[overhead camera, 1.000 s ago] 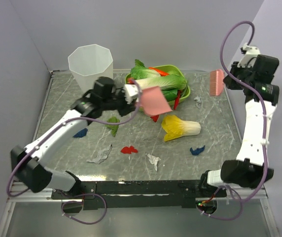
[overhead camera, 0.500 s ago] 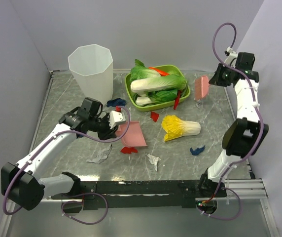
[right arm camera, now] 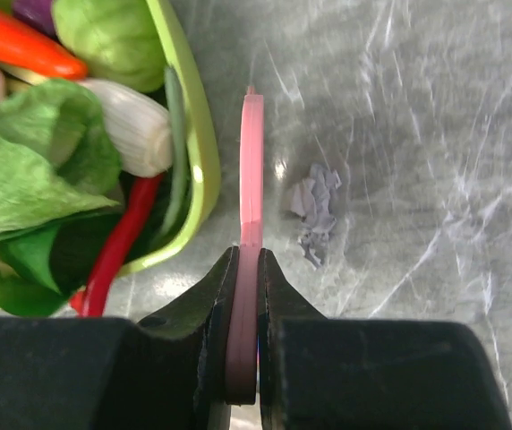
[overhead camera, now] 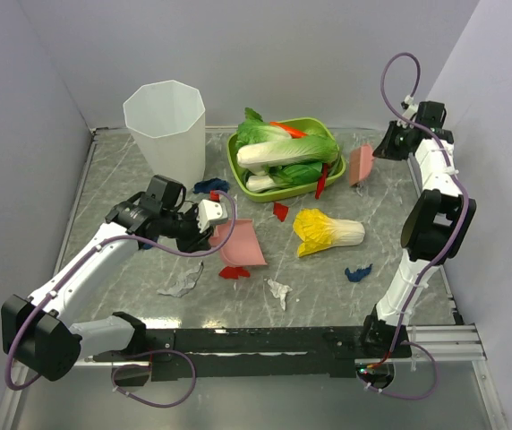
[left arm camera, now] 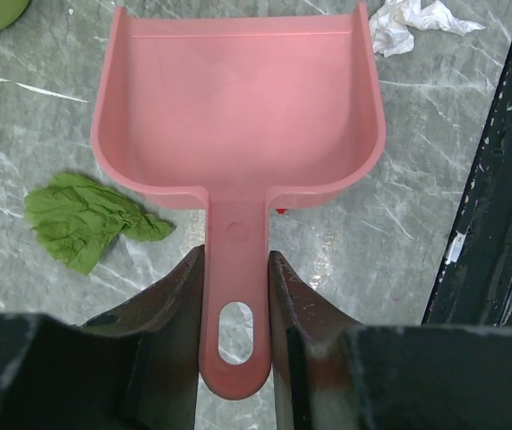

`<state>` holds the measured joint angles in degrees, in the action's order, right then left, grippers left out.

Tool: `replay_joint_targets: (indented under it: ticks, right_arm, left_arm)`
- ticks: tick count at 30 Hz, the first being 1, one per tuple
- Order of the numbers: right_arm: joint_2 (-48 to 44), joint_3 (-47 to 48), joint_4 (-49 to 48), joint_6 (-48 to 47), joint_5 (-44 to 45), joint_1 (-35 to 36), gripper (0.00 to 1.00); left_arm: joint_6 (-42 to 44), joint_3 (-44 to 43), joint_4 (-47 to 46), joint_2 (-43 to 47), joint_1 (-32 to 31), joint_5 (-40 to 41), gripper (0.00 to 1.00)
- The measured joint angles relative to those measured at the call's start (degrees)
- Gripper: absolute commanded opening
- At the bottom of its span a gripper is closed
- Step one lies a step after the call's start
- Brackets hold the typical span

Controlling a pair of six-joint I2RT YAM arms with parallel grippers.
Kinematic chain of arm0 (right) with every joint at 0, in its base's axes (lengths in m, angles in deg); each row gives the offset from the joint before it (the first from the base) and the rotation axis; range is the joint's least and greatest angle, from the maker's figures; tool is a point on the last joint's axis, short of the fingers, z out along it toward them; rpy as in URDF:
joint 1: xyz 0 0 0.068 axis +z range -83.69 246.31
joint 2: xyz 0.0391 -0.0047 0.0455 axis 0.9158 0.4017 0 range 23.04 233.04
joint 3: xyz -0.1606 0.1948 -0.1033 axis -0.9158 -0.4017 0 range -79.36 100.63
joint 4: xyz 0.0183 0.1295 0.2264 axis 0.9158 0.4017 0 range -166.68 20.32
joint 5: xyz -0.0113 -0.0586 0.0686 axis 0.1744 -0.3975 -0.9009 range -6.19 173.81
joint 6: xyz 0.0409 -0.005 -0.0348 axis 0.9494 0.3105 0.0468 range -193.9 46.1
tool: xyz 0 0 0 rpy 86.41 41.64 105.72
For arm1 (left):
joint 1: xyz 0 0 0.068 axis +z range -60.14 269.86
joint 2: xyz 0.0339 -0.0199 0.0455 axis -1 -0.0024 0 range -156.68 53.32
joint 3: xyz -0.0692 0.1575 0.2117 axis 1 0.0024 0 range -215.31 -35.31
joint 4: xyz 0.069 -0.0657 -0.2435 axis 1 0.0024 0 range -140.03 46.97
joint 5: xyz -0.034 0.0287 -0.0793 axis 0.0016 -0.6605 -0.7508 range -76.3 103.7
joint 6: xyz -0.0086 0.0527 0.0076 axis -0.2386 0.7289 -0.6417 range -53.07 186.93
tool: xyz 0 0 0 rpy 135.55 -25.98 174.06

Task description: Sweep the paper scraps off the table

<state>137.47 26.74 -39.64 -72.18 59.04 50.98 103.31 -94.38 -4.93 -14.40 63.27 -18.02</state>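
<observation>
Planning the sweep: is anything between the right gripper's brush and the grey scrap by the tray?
Nothing visible does: the grey scrap lies on bare table beside the pink brush, with the green tray on its other side.

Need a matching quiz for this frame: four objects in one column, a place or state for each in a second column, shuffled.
Things:
1. pink plastic dustpan
2. flat pink brush
3. yellow-and-white toy cabbage
4. white faceted plastic bin

Places or states:
A. clamped edge-on in the right claw
B. lying free on the grey marble table
C. standing upright at the far left
D. handle held in the left claw

Pairs: 1-D, 2-A, 3-B, 4-C.
</observation>
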Motion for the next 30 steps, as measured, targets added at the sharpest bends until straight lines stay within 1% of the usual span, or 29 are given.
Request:
replay_joint_targets:
  ticks: [5,8,11,13,16,19,23,26,30]
  right_arm:
    - [-2.86,-8.02,-0.20,-0.02,1.60,-0.63,0.00]
    - [-7.04,-15.13,0.72,-0.02,2.27,-1.55,0.00]
    - [-14.05,-21.44,2.64,-0.52,1.99,-2.23,0.00]
    - [-21.38,-25.00,4.98,-1.99,-0.31,-2.69,0.00]
    - [-28.94,-25.81,5.33,-4.96,-3.58,-2.45,0.00]
    - [-34.51,-25.81,2.16,-11.28,-4.57,-0.66,0.00]
    - [-35.41,-27.21,-5.31,-23.96,-0.35,3.85,0.00]
    - [-33.18,-28.96,-10.05,-33.92,5.53,6.29,0.00]
    - [-25.18,-27.17,-15.23,-45.00,12.09,6.32,0.00]
  left_arm:
    - [-0.02,-0.04,-0.85,-0.02,0.00,-0.02,0.01]
    - [0.02,-0.70,-1.03,-0.44,0.00,-0.48,0.01]
    - [0.22,-2.36,-1.01,-1.81,0.00,-1.18,0.01]
    - [0.46,-3.50,-1.09,-2.69,0.00,-1.46,0.01]
    - [0.72,-3.85,-1.11,-2.91,0.00,-1.49,0.01]
    - [1.01,-3.85,-1.09,-2.91,0.00,-1.46,0.01]
    - [1.14,-3.85,-1.05,-2.91,0.00,-1.46,0.01]
    - [1.33,-3.85,-0.92,-2.91,0.00,-1.44,0.01]
    - [1.53,-3.85,-0.63,-2.86,0.00,-0.81,0.01]
